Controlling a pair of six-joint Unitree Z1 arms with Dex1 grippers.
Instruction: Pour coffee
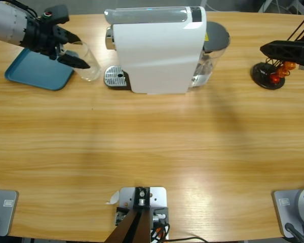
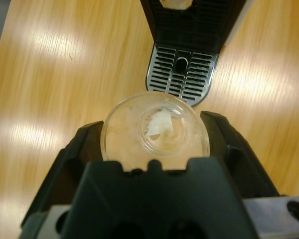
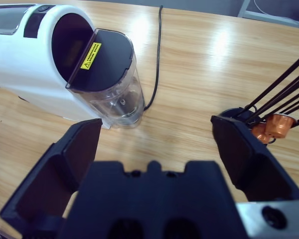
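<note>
Left gripper (image 1: 76, 49) that I run is clamped on the glass (image 1: 88, 63), held just beside the coffee machine's (image 1: 157, 48) drip tray (image 1: 115, 77).

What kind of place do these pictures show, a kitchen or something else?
Probably a robot test bench, not a kitchen: a long wooden table bears only a white coffee machine, a capsule rack and a blue tray. The left gripper holds a clear glass; the right gripper is open.
</note>
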